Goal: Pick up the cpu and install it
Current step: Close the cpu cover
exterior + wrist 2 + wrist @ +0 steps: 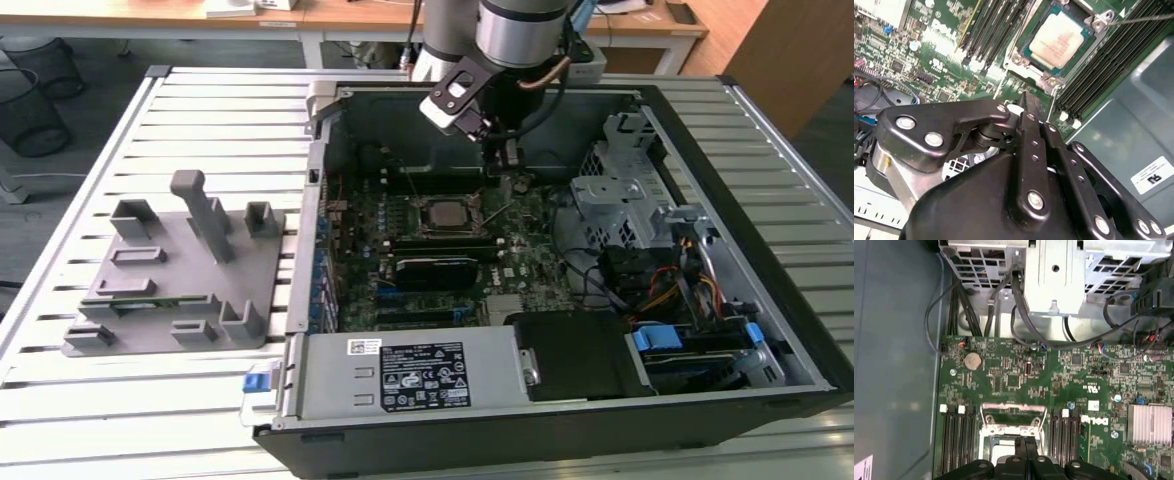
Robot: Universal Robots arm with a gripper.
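The cpu (1056,42) is a silvery square chip lying flat in the motherboard socket (447,215) inside the open computer case (801,345). In the first wrist view the socket's metal load frame (1014,416) stands open, and a strip of the cpu (999,449) shows beside the fingers. A thin lever rod (1144,19) sticks out from the socket corner. My gripper (501,160) hangs a little above the board, just beyond the socket's right side in the exterior view. Its black fingers (1026,130) are pressed together, shut, with nothing between them. The gripper (1026,442) tips point at the socket edge.
Black memory slots (989,30) flank the socket. A metal drive cage (621,190) and loose cables (1019,315) crowd the exterior view's right. A finned heat sink (1149,422) sits on the board. Outside the case, a grey fixture (174,270) on the slatted table (200,100) holds a green memory stick (134,297).
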